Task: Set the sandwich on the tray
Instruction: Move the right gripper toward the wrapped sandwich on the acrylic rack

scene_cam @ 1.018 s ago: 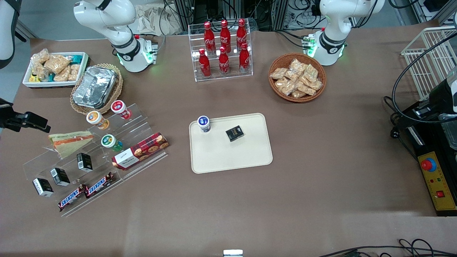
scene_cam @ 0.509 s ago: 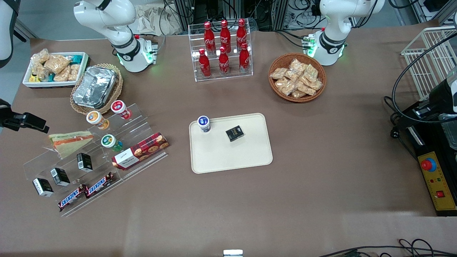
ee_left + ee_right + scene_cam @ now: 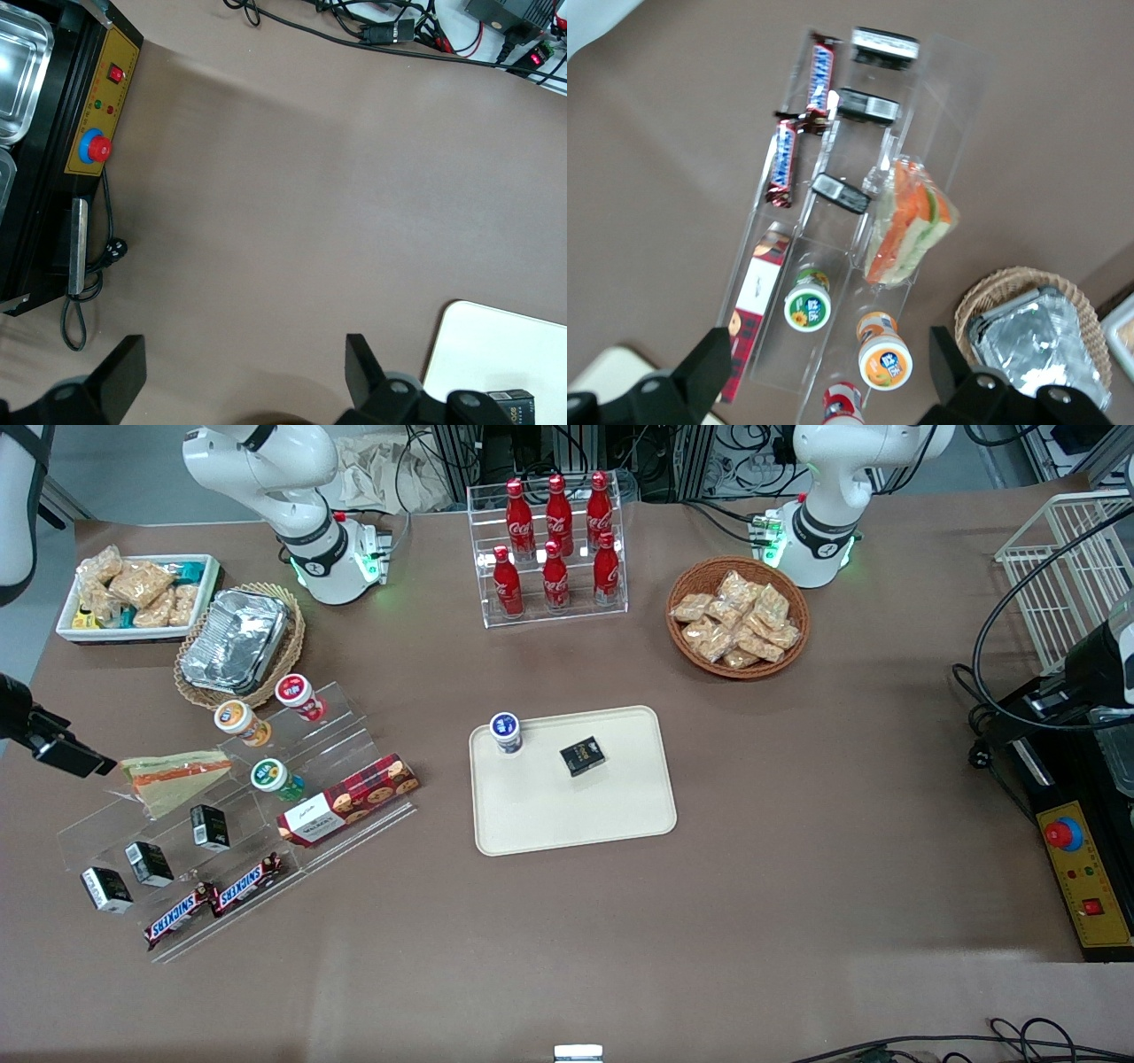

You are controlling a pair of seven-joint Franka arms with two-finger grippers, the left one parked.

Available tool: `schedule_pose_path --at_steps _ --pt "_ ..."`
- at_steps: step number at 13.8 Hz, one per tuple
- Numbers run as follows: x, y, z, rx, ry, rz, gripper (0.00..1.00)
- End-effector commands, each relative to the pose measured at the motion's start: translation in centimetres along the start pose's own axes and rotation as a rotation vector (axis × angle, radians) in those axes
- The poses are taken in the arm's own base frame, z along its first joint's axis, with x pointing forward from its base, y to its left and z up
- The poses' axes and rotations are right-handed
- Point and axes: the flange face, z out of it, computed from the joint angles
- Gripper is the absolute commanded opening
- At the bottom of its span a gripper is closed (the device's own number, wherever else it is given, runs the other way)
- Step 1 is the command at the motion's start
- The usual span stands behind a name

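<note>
The sandwich [image 3: 173,775], a clear-wrapped wedge with orange and green filling, lies on the upper step of a clear acrylic rack [image 3: 230,815]. It also shows in the right wrist view [image 3: 908,221]. My gripper [image 3: 89,762] hangs above the table just beside the sandwich, at the working arm's end. In the right wrist view the gripper [image 3: 830,372] is open, empty and well above the rack. The cream-beige tray [image 3: 567,815] lies mid-table, holding a blue-lidded cup [image 3: 507,731] and a small black box [image 3: 582,755].
The rack also holds three small cups [image 3: 276,778], a red plaid biscuit box [image 3: 347,799], black boxes [image 3: 149,863] and Snickers bars [image 3: 213,899]. A foil container [image 3: 235,640] sits in a wicker basket, beside a white snack bin [image 3: 137,598]. Cola bottles [image 3: 556,545] and a snack basket [image 3: 737,617] stand farther away.
My gripper has turned but otherwise barely moved. Nothing on the table has moved.
</note>
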Motion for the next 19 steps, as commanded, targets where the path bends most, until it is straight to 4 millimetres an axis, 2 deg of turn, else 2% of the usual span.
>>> schedule_pose_path --at_steps 1,3,4,7,9,11,19 --pt "2.3 2.0 2.0 -0.007 -0.043 0.144 0.99" --pt "4.1 2.9 4.5 -0.030 -0.069 0.183 0.99" --pt "5.4 4.0 5.2 -0.023 -0.062 0.221 0.99" --pt "7.2 4.7 7.6 -0.031 -0.060 0.252 0.99" --pt "7.3 4.6 10.4 -0.017 -0.060 0.289 0.99" --pt "7.4 5.3 12.6 -0.009 -0.057 0.331 0.99" --pt "5.7 5.4 17.1 -0.033 -0.086 0.365 0.99"
